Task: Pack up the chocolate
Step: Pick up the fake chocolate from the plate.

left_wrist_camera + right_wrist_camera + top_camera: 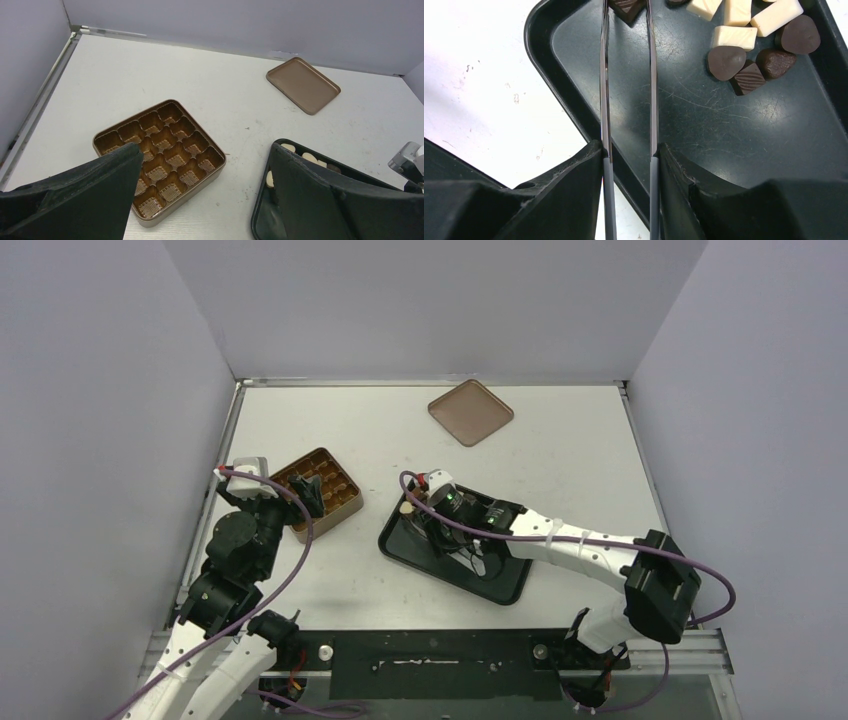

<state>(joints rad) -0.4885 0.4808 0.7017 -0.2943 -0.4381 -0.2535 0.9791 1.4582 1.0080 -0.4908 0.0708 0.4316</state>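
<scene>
Black fingers of the right gripper (pixel 629 150) are clamped on a pair of metal tweezers (pixel 653 100), whose 2 thin blades run out over the near left corner of a black tray (pixel 541 55). The blade tips sit on either side of a dark chocolate piece (pixel 626 7); whether it is lifted off the tray cannot be told. Further right in the same tray lie the other chocolates (pixel 744 50), cream-white blocks and dark brown rounded and ribbed pieces, bunched and touching one another. Left of the tray, apart from it on the white surface (pixel 200 75), stands a gold-brown tin (pixel 185 202) with a grid of moulded cups. The left gripper (pixel 206 150) hangs above the tin with its fingers spread wide, holding nothing. A flat brown lid (pixel 303 85) lies at the far side, well apart from tin and tray
</scene>
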